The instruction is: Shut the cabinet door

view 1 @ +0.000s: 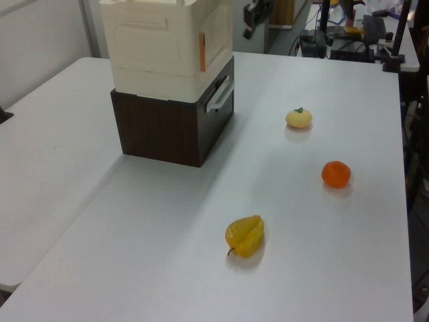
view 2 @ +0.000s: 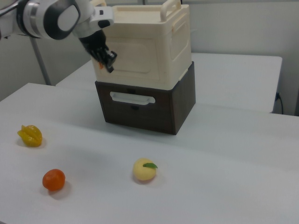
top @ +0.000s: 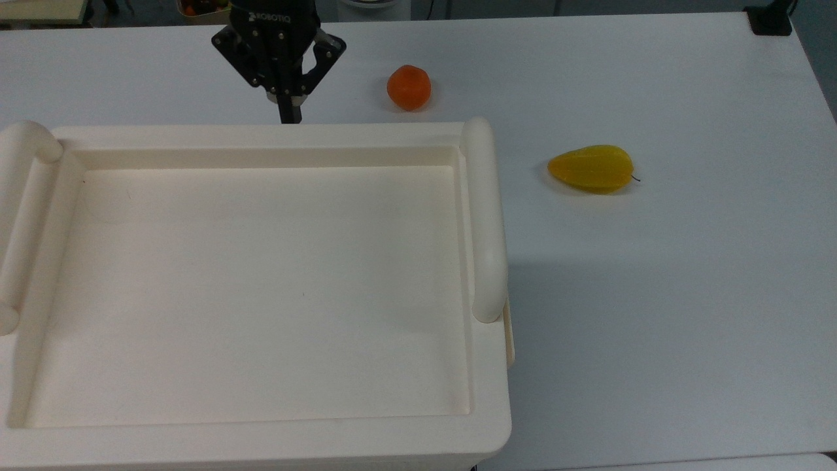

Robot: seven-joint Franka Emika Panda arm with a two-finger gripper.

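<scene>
The cream cabinet (top: 261,288) stands on a dark brown drawer unit (view 2: 140,112). Its cabinet door (view 2: 135,58) is the inset front panel and lies flush with the body; in the left view the cabinet door (view 1: 218,37) is the right-hand face. My gripper (top: 290,116) is shut with nothing in it, just beyond the cabinet's far rim in the top view. In the left view the gripper (view 1: 250,27) hangs a short gap to the right of the door. In the right view the gripper (view 2: 110,65) is in front of the door's left part.
On the white table (top: 686,294) lie an orange (top: 409,87), a yellow starfruit (top: 592,168) and a pale yellow fruit with a green leaf (view 1: 299,118). The drawer has a white handle (view 2: 132,98). Rounded tubular handles (top: 487,222) flank the cabinet top.
</scene>
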